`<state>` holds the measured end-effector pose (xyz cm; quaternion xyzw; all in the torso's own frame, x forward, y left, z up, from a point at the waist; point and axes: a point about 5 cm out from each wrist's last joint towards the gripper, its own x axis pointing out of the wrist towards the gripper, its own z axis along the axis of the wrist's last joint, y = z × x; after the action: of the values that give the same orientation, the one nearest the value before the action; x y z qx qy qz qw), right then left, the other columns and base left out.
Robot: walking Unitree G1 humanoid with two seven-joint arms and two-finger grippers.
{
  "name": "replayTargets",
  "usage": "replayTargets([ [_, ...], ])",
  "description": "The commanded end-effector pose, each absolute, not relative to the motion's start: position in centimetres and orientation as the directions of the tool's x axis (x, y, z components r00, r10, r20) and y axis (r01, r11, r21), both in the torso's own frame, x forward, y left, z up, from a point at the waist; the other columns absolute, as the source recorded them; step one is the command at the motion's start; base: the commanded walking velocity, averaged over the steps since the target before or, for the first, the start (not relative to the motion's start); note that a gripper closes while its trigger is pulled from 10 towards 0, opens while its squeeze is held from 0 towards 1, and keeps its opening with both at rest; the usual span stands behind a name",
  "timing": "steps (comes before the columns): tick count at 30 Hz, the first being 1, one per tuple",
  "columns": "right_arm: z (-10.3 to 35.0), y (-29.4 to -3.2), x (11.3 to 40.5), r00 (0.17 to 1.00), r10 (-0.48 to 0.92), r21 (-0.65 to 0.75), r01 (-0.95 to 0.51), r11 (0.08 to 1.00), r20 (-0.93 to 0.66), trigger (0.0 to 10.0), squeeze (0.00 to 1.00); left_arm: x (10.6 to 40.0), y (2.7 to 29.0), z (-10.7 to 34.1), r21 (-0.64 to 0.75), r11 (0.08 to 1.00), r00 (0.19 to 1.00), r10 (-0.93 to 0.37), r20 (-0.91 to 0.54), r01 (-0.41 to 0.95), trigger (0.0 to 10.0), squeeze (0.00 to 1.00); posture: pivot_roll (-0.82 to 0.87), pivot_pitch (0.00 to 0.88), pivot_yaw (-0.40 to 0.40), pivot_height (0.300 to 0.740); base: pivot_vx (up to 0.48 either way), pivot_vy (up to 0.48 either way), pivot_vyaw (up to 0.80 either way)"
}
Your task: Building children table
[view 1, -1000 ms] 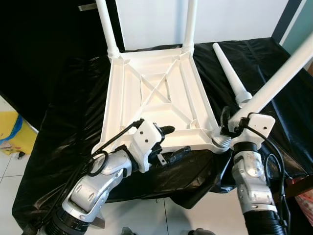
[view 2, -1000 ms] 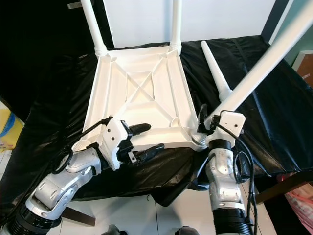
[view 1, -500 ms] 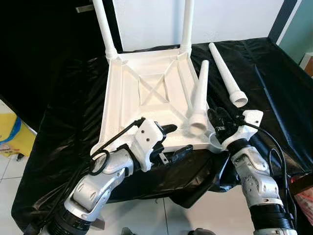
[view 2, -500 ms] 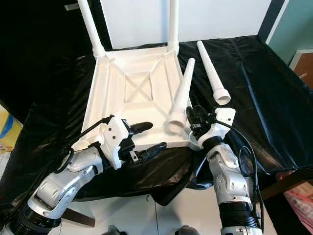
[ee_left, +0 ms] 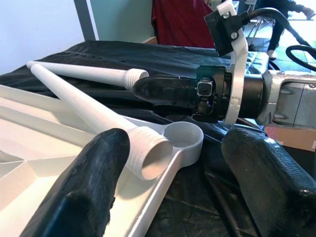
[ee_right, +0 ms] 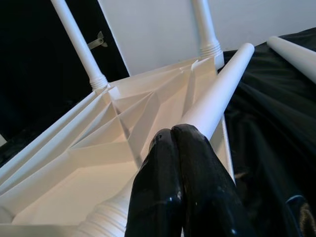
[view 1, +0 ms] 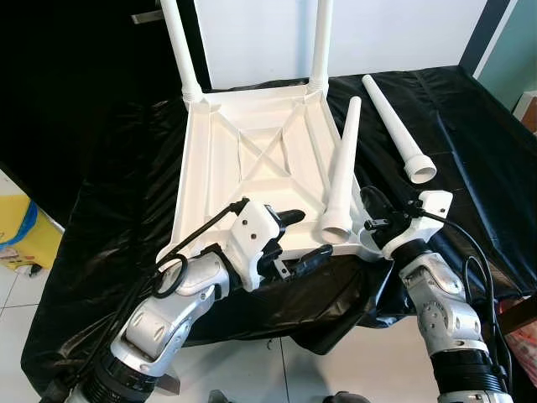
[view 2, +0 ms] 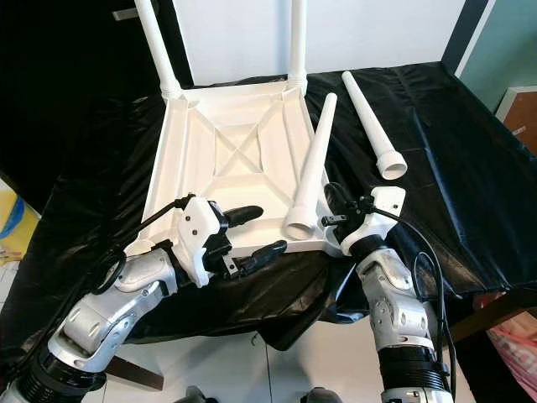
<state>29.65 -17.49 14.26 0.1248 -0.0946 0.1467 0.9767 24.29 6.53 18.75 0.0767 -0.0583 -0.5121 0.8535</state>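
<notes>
Table leg point(view 1: 341, 168) lies loose on the upturned tabletop point(view 1: 252, 159), threaded end just beside my right gripper point(view 1: 375, 223), long axis running away from it. Right fingers are pressed together, gripping nothing; my left gripper point(view 1: 294, 238) is spread at the near rim. Corner socket point(ee_left: 183, 136) is partly hidden.

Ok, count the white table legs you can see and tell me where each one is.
4. Two legs stand screwed into the far corners of the upturned tabletop: far-left leg, far-right leg. One loose leg lies along the tabletop's right edge. Another loose leg lies on the black cover beyond it.
</notes>
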Motion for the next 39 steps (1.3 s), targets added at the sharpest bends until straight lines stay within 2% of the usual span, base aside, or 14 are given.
replayTargets([
  [1,14.4,-17.6,29.8,0.942,0.252,0.229,-0.301,0.926,0.221,0.0,0.0,24.1,6.5,18.7,0.196,0.381,0.387,-0.922,0.01,0.903,10.0,0.0,-0.11,0.061,0.051,0.74,0.0,0.0,0.0],
  [6,14.7,-17.5,29.8,0.944,0.237,0.228,-0.289,0.93,0.23,0.2,0.0,24.3,6.5,18.8,0.193,0.389,0.395,-0.919,0.01,0.901,10.0,0.0,-0.12,0.057,0.052,0.74,0.0,0.0,0.0],
  [7,14.8,-17.4,29.8,0.948,0.227,0.219,-0.276,0.936,0.223,4.8,0.0,24.5,6.5,18.8,0.194,0.394,0.401,-0.916,0.0,0.898,10.0,0.0,-0.12,0.056,0.053,0.74,0.0,0.0,0.0],
  [9,14.8,-17.4,29.8,0.948,0.227,0.219,-0.276,0.936,0.223,4.8,0.0,24.5,6.5,18.8,0.194,0.394,0.401,-0.916,0.0,0.898,10.0,0.0,-0.12,0.056,0.053,0.74,0.0,0.0,0.0],
  [10,14.9,-17.2,29.7,0.952,0.215,0.221,-0.263,0.939,0.22,10.0,0.53,24.6,6.5,18.8,0.194,0.396,0.405,-0.914,-0.005,0.897,10.0,0.0,-0.12,0.056,0.051,0.74,0.0,0.0,0.0],
  [11,15.2,-16.7,29.6,0.953,0.208,0.227,-0.258,0.939,0.222,10.0,1.0,24.7,6.6,18.9,0.179,0.402,0.409,-0.913,0.002,0.898,10.0,0.9,-0.12,0.06,0.048,0.74,0.0,0.0,0.0],
  [12,15.4,-16.3,29.4,0.953,0.204,0.233,-0.255,0.938,0.225,10.0,1.0,24.7,6.6,19.0,0.163,0.405,0.409,-0.913,0.01,0.9,10.0,1.0,-0.12,0.061,0.048,0.74,0.0,0.0,0.0],
  [21,16.8,-13.4,28.4,0.967,0.138,0.253,-0.192,0.948,0.215,10.0,1.0,24.6,7.1,19.9,0.113,0.401,0.396,-0.916,0.061,0.909,10.0,1.0,-0.12,0.081,0.044,0.74,0.0,0.0,0.0],
  [26,17.1,-12.9,28.4,0.977,0.095,0.275,-0.146,0.95,0.192,10.0,1.0,24.6,7.2,20.0,0.121,0.407,0.401,-0.914,0.066,0.906,10.0,1.0,-0.12,0.088,0.046,0.74,0.0,0.0,0.0],
  [27,17.4,-12.7,28.5,0.98,0.077,0.279,-0.127,0.952,0.184,10.0,1.0,24.6,7.2,20.1,0.13,0.412,0.406,-0.911,0.069,0.902,10.0,0.05,-0.12,0.089,0.046,0.74,0.0,0.0,0.0],
  [28,17.4,-12.7,28.5,0.98,0.077,0.279,-0.127,0.952,0.184,10.0,1.0,24.6,7.2,20.1,0.13,0.412,0.406,-0.911,0.069,0.902,10.0,0.05,-0.12,0.089,0.046,0.74,0.0,0.0,0.0],
  [29,17.6,-12.7,28.8,0.985,0.054,0.278,-0.099,0.956,0.164,10.0,0.0,24.7,7.2,20.2,0.139,0.414,0.408,-0.91,0.072,0.9,10.0,0.0,-0.12,0.089,0.047,0.74,0.0,0.0,0.0],
  [35,18.0,-12.5,29.5,0.991,0.024,0.271,-0.06,0.961,0.135,10.0,0.0,24.8,7.1,20.4,0.149,0.414,0.407,-0.91,0.074,0.898,10.0,0.0,-0.12,0.088,0.045,0.74,0.0,0.0,0.0],
  [39,18.4,-11.3,30.5,0.996,-0.041,0.248,0.022,0.969,0.073,10.0,0.0,25.1,7.4,20.7,0.156,0.415,0.409,-0.91,0.073,0.896,10.0,0.0,-0.11,0.082,0.04,0.74,0.0,0.0,0.0],
])
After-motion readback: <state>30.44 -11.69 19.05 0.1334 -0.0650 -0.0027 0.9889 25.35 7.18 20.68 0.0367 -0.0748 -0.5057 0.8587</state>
